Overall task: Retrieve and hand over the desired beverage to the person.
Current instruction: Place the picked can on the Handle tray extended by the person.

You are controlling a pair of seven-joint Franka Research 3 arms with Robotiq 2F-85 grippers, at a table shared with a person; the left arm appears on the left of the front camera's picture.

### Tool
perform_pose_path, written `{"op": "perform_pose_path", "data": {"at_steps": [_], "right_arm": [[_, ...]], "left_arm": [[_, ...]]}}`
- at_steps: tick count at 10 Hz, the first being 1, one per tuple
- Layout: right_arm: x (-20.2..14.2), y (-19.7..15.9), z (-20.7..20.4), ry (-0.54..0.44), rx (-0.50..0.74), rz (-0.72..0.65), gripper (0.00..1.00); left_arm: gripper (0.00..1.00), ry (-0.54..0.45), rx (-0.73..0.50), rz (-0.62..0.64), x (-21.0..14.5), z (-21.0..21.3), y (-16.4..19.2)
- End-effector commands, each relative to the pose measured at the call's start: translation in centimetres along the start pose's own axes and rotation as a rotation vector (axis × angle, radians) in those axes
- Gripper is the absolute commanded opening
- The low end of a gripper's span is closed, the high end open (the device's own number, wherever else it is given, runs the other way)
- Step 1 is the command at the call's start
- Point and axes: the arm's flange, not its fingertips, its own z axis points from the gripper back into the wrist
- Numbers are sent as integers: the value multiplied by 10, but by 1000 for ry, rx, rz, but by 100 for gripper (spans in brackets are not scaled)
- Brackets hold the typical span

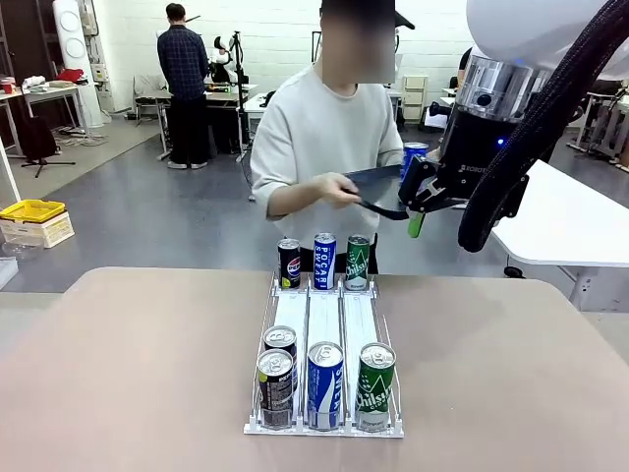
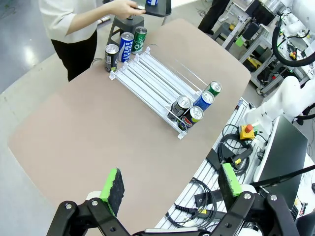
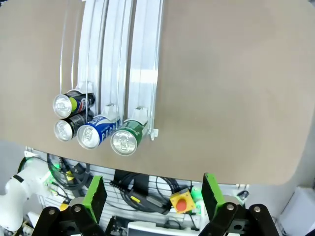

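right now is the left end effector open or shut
Open: in the left wrist view the left end effector has its green pads spread wide apart, nothing between them.

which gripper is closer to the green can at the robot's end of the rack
Right, I'd judge. The right gripper looks down on the green can just beyond its fingertips; the left gripper hangs farther off, across bare tabletop.

Person (image 1: pixel 319 147) in grey top, standing at table's far side, hand out
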Motion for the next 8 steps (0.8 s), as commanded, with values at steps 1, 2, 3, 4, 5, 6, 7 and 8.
{"op": "perform_pose_path", "data": {"at_steps": [1,2,3,4,5,6,7,8], "right_arm": [[3,0,0,1,-13,4,100],[3,0,0,1,-13,4,100],[3,0,0,1,-13,4,100],[3,0,0,1,-13,4,100],[3,0,0,1,-13,4,100],[3,0,0,1,-13,4,100],[3,0,0,1,-13,4,100],[3,0,0,1,-13,4,100]], "left_arm": [[100,-13,-15,-23,0,1,1],[100,-13,-15,-23,0,1,1],[100,-13,-15,-23,0,1,1],[100,-13,-15,-23,0,1,1],[100,-13,-15,-23,0,1,1],[100,-13,-15,-23,0,1,1],[100,-13,-15,-23,0,1,1],[100,-13,-15,-23,0,1,1]]}}
